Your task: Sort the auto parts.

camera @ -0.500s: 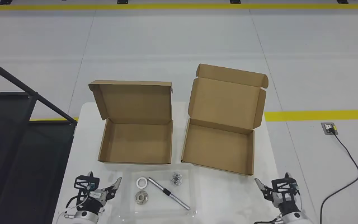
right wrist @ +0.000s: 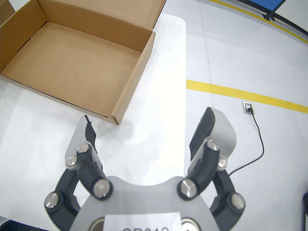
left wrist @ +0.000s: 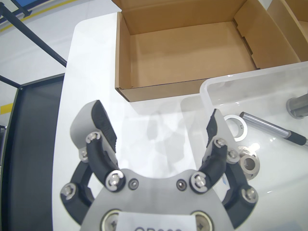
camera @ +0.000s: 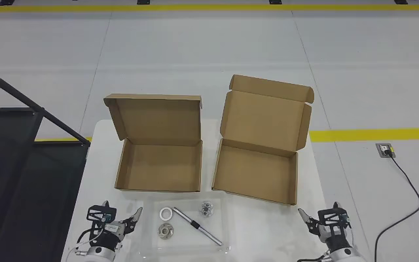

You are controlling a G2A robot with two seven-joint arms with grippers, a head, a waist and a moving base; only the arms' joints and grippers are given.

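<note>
Nothing has moved: clear tray (camera: 152,226) rests on white table (camera: 101,177), grey floor (camera: 196,52) around.

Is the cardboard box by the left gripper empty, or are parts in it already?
Empty: the box shows only its bare cardboard floor, no parts inside.

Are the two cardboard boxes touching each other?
Apart. The top view shows a strip of white table running between the left box and the right box.
</note>
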